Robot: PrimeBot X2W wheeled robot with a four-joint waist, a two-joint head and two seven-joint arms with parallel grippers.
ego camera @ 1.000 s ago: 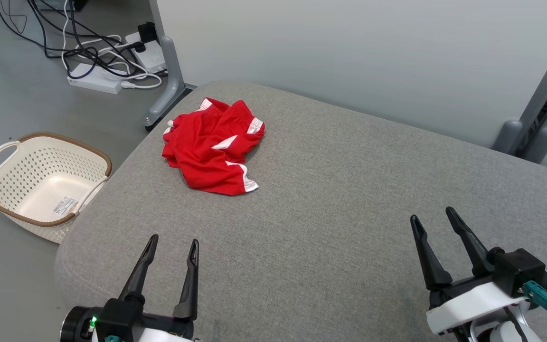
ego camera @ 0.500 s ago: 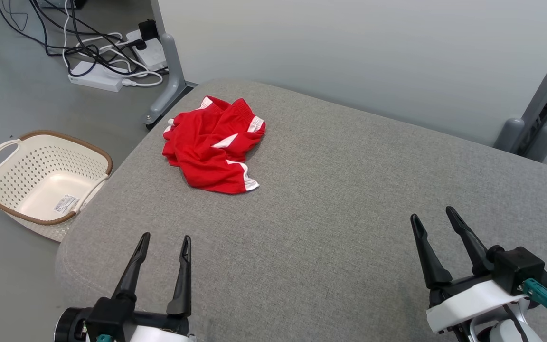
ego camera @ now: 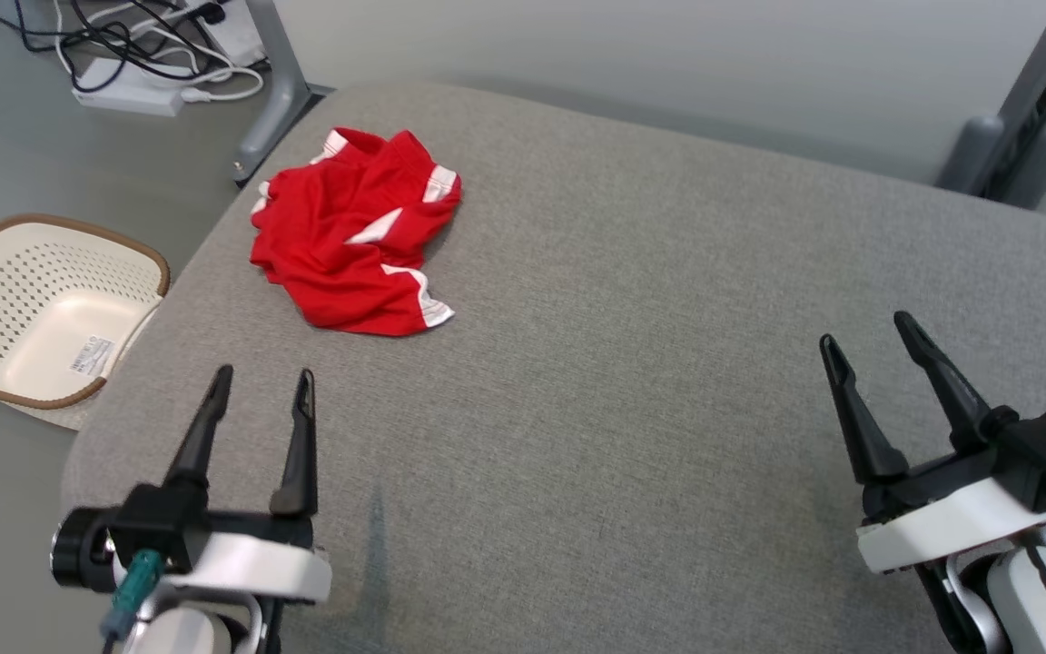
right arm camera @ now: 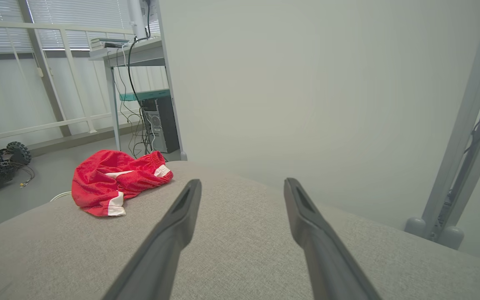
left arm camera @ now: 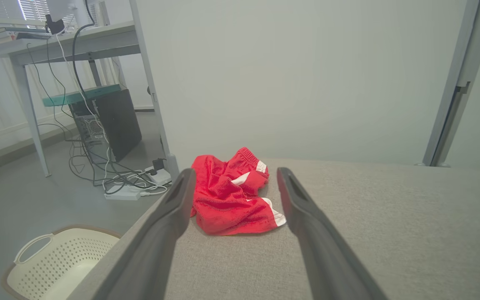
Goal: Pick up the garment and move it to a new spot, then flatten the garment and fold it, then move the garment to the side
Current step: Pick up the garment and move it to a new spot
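Crumpled red garment (ego camera: pixel 355 236) with white trim lies near the far left corner of the rounded, grey woven cushion (ego camera: pixel 632 363), close to its edge. Left gripper (ego camera: pixel 264 374) and right gripper (ego camera: pixel 864 331) hover at the near side, fingers spread and empty, well apart from the garment. A perforated cream basket (ego camera: pixel 24 291) stands on the floor beside the left edge.

L claw (ego camera: pixel 264 371) & R claw (ego camera: pixel 864 329) both held low, fingers spread apart, pointing fwd.

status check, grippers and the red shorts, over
Left gripper open, empty. Right gripper open, empty. Red shorts crumpled on grey cushion, untouched. Nothing in the way.
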